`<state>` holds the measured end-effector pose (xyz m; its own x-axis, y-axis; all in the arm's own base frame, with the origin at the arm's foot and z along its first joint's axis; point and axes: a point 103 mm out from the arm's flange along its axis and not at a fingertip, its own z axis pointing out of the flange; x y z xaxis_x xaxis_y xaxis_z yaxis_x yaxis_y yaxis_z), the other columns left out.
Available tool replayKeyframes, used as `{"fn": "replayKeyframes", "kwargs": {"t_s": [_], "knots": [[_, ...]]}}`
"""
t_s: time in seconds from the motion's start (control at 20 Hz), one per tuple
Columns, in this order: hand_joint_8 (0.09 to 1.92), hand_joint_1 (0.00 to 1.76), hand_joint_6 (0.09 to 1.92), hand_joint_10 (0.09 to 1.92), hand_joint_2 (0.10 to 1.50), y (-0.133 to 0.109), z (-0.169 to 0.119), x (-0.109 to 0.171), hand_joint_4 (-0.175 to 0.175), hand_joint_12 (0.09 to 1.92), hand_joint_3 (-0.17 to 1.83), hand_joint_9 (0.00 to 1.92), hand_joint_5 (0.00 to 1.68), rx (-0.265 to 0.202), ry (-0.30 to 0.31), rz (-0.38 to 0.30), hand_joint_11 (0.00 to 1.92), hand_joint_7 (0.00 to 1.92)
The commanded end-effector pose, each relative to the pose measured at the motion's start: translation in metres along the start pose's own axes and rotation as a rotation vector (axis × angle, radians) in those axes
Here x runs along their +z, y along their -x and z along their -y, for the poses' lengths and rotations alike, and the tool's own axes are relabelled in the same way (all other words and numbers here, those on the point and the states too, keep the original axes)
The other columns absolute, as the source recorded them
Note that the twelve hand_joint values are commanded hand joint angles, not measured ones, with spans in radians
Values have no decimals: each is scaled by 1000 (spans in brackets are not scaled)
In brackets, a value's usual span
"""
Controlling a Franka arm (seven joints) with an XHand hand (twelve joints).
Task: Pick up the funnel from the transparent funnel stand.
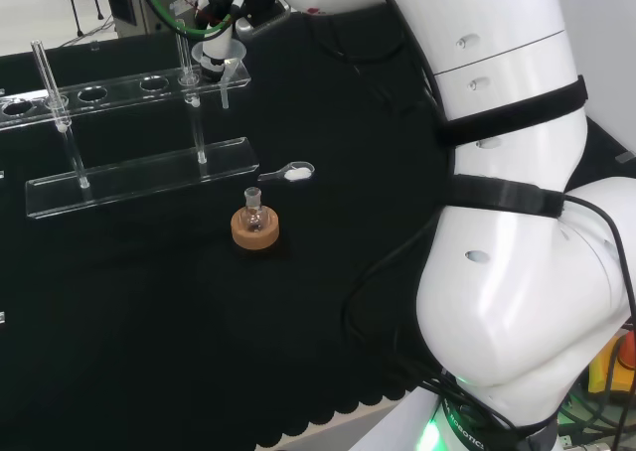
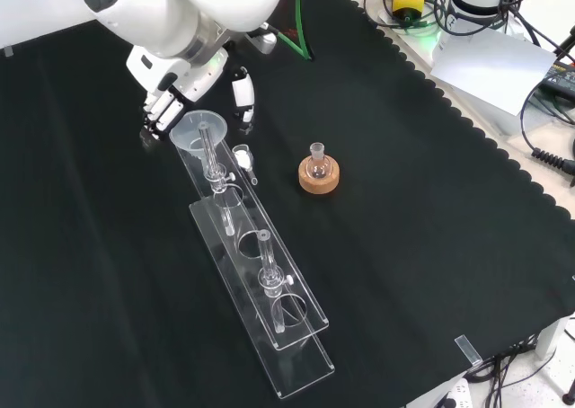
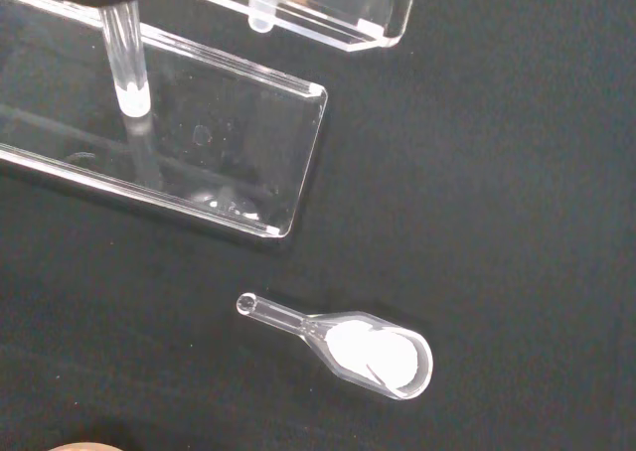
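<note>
— Where is the funnel [image 2: 201, 126] right now?

— Seated in the end hole of the transparent funnel stand [image 2: 260, 287], at the end nearest the arm. From the front view its wide white mouth sits at the top of the upper shelf, with its stem pointing down through the hole. In the head view the same funnel [image 1: 218, 56] is at the right end of the stand [image 1: 139, 178], far back on the cloth.

— And the hand?

— The hand [image 2: 166, 105] is right at the funnel. In the front view the fingers sit against the far rim on the left side, and the thumb [image 2: 243, 94] hangs on the other side, just apart from the rim. So the fingers bracket the funnel's mouth, but I cannot tell whether they are actually pinching it. The head view has the hand [image 1: 224, 9] directly above the funnel, and that doesn't settle it either.

— Anything else on the black cloth [image 2: 422, 210]?

— A small round flask [image 2: 315, 165] standing upright in a cork ring [image 2: 319, 178], to the right of the stand in the front view and well apart from it. Between them, just beside the stand's base, lies a clear scoop [image 3: 348, 345] with white powder in its bowl; the wrist view has it near the base plate's corner, not touching.

— Is the stand holding other pieces?

— I see 2 upright clear posts joining the shelves; the other holes I can't judge.
</note>
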<state>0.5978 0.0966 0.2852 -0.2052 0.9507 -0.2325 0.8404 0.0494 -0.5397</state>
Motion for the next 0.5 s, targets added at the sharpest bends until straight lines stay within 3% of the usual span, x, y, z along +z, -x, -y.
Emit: {"fn": "replayKeyframes", "kwargs": {"t_s": [0.05,0.5], "knots": [[525,701,87,903,624,0,-4,3,-39,1368,466,142,80,-7,-14,1,514,0],[672,706,87,791,607,1,-6,6,-43,1344,526,322,141,-5,-24,12,557,29]]}}
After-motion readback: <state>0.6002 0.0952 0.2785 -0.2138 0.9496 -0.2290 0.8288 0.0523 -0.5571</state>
